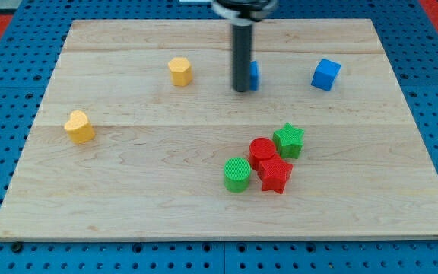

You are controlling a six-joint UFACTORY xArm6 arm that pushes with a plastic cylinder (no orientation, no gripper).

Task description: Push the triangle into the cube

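Triangle block, blue [254,74], near the view's top centre of the wooden surface [128,190], mostly hidden behind the dark rod; only a sliver showing at the rod's right edge, shape not readable from here. Blue cube [325,74] to the view's right of it, well apart, with bare wood between. Tip [241,90] down at the triangle's left side, touching or just beside it; contact cannot be confirmed. No end effector that opens or closes, only a plain rod holding nothing.

Elsewhere: yellow block [180,71] to the view's left of the rod, second yellow block [79,126] near the left edge, and a tight cluster lower down of green star [288,140], red cylinder [261,151], red star-like block [275,174] and green cylinder [236,174].

Likely a small, light, rigid plastic piece, sliding easily on smooth wood and prone to spinning or slipping off the rod if pushed off-centre. Best contact judged to be the middle of its left face, pushing straight toward the view's right, in line with the cube
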